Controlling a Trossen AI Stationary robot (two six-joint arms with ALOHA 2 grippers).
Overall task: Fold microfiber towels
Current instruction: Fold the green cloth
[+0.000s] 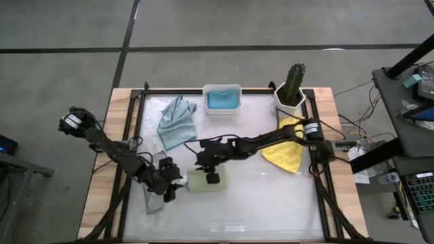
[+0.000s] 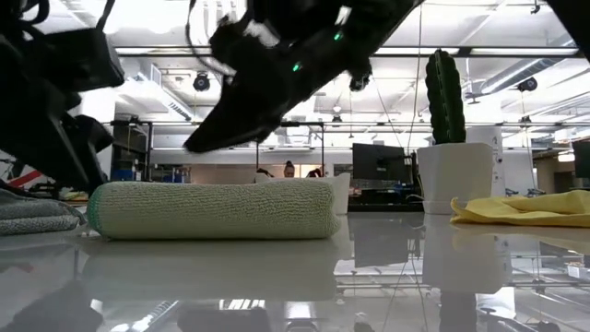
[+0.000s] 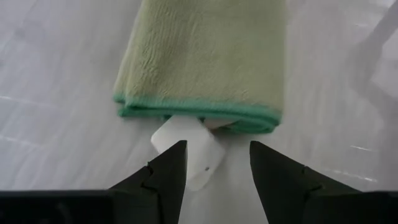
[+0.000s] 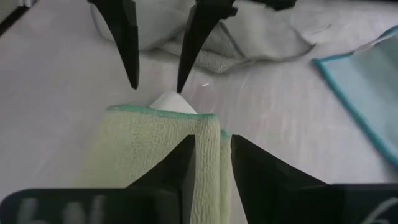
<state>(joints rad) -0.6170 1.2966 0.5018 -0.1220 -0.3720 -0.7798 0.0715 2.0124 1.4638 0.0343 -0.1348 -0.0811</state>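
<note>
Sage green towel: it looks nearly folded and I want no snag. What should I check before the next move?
1. Sage green towel folded flat on the table: ok.
2. Left gripper open, off the towel: ok.
3. White tag sticks out beyond the hem: not ok.
4. Right gripper has released the fold: cannot tell.
5. Yellow towel lies apart from the fold: ok.
</note>
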